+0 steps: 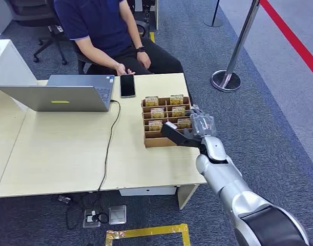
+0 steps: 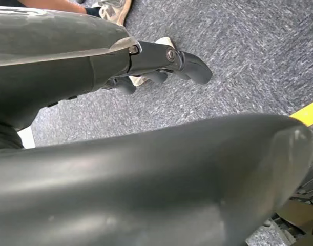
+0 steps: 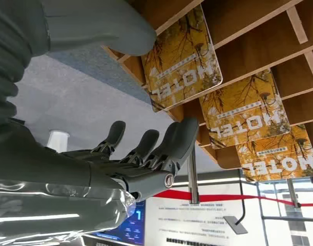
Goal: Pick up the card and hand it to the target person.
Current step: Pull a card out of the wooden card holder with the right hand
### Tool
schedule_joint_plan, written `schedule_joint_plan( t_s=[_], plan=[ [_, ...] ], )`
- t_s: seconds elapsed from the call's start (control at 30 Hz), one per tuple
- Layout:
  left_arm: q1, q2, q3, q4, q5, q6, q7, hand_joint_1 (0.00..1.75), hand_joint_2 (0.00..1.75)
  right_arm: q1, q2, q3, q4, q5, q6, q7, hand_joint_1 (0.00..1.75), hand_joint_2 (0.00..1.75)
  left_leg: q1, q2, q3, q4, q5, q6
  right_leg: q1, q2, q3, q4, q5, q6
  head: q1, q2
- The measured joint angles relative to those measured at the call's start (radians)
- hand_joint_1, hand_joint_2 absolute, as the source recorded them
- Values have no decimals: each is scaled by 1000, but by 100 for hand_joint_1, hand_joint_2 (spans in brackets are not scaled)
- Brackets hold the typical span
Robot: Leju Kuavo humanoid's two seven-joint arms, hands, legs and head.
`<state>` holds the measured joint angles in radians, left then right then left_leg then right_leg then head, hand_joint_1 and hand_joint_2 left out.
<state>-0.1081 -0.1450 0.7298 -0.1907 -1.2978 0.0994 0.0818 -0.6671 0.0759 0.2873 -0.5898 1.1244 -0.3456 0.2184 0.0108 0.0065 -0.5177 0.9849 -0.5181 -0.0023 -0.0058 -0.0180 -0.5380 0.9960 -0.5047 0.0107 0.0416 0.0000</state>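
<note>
Right robot hand (image 1: pixel 193 129) fingers apart, empty — at card rack (image 1: pixel 147 139) | nearest card (image 3: pixel 182 59) slotted at table's 3 o'clock | I fear thumb snagging a divider, tipping rack

You see left hand (image 2: pixel 162 64) close up: grey cover, dark fingers (image 2: pixel 193 66) slightly curled, nothing in them. Below them, grey carpet (image 2: pixel 243 46). Someone's shoe (image 2: pixel 114 10) at frame edge, beyond hand. Yellow floor tape (image 2: pixel 307 113) at another edge. Big blurred grey shape (image 2: pixel 147 189) across foreground.
</note>
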Motion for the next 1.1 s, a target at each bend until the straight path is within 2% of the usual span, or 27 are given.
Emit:
schedule_joint_plan(
  t_s=[0.17,0.2,0.3,0.33,0.47,0.6,1.1],
  plan=[
    [4,0,0,0,2,-1,-1,0,0,1,0,1,7,11,0,4,82,175,0,0,0,0,0,0,0,0,0,0,0,0,0,0],
    [5,0,0,0,2,-1,-1,0,0,1,1,1,8,12,0,5,96,175,0,0,0,0,0,0,0,0,0,0,0,0,0,0],
    [6,0,0,0,3,1,-1,0,0,0,2,1,11,19,2,5,158,175,0,0,0,0,0,0,0,0,1,0,0,0,0,0],
    [6,0,0,0,4,3,-1,0,0,0,3,1,12,23,2,4,163,175,0,0,0,0,0,0,0,0,1,0,0,0,0,0],
    [6,0,0,0,9,6,-1,0,0,-6,9,0,15,29,8,-5,164,175,0,0,1,0,0,0,0,0,1,0,0,0,0,0],
    [6,0,0,0,10,6,-1,0,0,-9,13,0,19,28,9,-10,174,175,0,0,1,0,0,0,0,0,1,0,0,0,0,0],
    [2,2,0,0,14,-9,1,0,0,-8,18,-26,33,-35,-30,-65,175,175,0,0,2,0,0,0,0,0,1,0,0,-1,0,0]
  ],
)
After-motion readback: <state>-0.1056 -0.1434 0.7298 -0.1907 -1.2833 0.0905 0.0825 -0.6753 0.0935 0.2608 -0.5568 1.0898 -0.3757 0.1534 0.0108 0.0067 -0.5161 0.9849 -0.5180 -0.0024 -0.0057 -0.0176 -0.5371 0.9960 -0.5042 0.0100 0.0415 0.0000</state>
